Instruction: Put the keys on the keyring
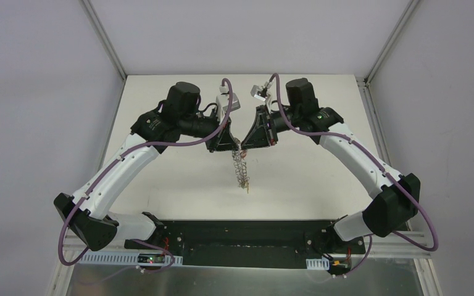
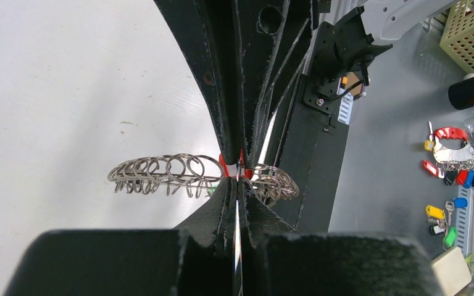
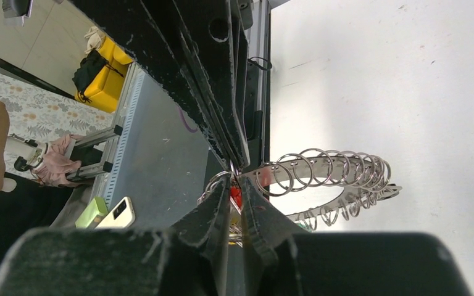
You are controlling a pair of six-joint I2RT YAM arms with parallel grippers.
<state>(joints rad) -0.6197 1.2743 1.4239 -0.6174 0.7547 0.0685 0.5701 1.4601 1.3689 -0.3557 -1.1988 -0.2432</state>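
Both — left claw [image 2: 235, 180], right claw [image 3: 237, 192] — at keyring [image 1: 242, 166].

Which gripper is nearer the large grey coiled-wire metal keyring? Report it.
Left, narrowly. The left gripper has its jaws shut on the keyring at its upper end. The right gripper faces it from the opposite side, jaws around the same end; grip unclear.

You've got a white table [image 1: 179, 185] boxed in by plain grey walls [image 1: 37, 92] on aluminium posts [image 1: 103, 40], evenly lit. Past its near edge there's a grey bench [image 2: 395, 154] and a beige basket [image 2: 469, 37]. A yellow bag [image 3: 105, 74] sits by flower-patterned floor [image 3: 31, 105].
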